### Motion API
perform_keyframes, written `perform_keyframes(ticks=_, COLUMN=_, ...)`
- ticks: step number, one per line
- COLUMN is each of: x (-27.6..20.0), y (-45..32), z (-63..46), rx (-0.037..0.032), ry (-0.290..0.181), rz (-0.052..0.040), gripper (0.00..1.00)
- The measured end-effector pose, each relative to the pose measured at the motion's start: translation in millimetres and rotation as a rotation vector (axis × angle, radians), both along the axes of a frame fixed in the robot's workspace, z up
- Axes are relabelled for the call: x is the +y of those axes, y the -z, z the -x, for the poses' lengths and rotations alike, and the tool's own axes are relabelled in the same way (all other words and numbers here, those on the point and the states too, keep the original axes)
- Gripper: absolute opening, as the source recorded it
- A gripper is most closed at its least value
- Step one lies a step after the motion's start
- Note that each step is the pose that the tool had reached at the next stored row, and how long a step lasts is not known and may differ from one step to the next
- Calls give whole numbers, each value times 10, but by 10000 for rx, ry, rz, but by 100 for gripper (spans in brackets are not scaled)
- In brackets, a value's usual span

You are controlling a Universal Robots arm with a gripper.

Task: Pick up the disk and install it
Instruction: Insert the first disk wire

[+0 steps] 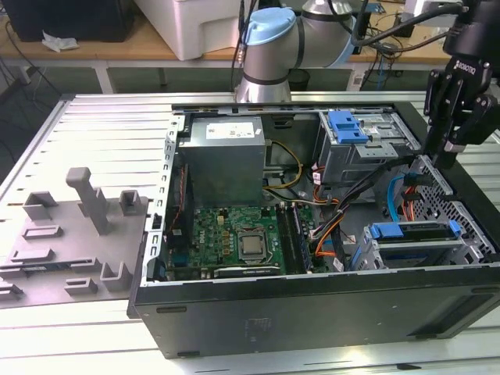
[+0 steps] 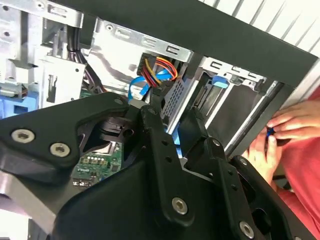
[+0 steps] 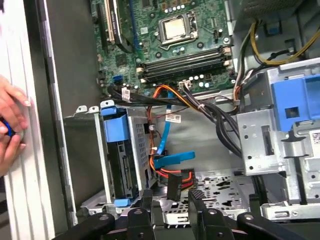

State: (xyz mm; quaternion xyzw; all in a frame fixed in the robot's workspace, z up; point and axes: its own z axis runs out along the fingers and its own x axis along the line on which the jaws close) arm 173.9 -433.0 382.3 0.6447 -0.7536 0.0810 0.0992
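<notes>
Disk (image 1: 414, 233), one in number, sits in a silver cage inside the single open computer case (image 1: 312, 312), at the case's end toward the exterior view's right, its blue bracket edge uppermost; the first wrist view shows it (image 3: 121, 167) standing in that cage too. One gripper (image 1: 441, 152) hangs over that same end of the case, just above the rim, its fingers spread apart with nothing between them, as both wrist views show (image 3: 171, 196) (image 2: 172, 117). Inside the case lie one motherboard (image 1: 234, 234), one grey power-supply box (image 1: 223, 160) and a second cage with a blue latch (image 1: 348, 126). A person's hands (image 3: 10, 125) rest just outside the case wall. The case lies on a slotted metal table (image 1: 94, 133), beside one grey fixture tray (image 1: 70, 242); behind runs a wooden bench (image 1: 148, 47).
</notes>
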Motion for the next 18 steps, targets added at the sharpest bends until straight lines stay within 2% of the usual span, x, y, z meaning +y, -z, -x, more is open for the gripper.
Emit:
perform_keyframes(ticks=2, x=21, y=8, z=0, rx=0, ry=13, rz=209, gripper=42)
perform_keyframes(ticks=4, x=57, y=20, z=0, rx=-1, ry=24, rz=494, gripper=42)
perform_keyframes(ticks=6, x=91, y=28, z=0, rx=0, ry=36, rz=690, gripper=42)
perform_keyframes(ticks=7, x=107, y=31, z=0, rx=0, ry=46, rz=748, gripper=42)
perform_keyframes(ticks=9, x=142, y=33, z=0, rx=1, ry=71, rz=794, gripper=42)
perform_keyframes(ticks=12, x=177, y=44, z=0, rx=5, ry=174, rz=793, gripper=42)
perform_keyframes(ticks=18, x=179, y=89, z=-4, rx=46, ry=1203, rz=793, gripper=42)
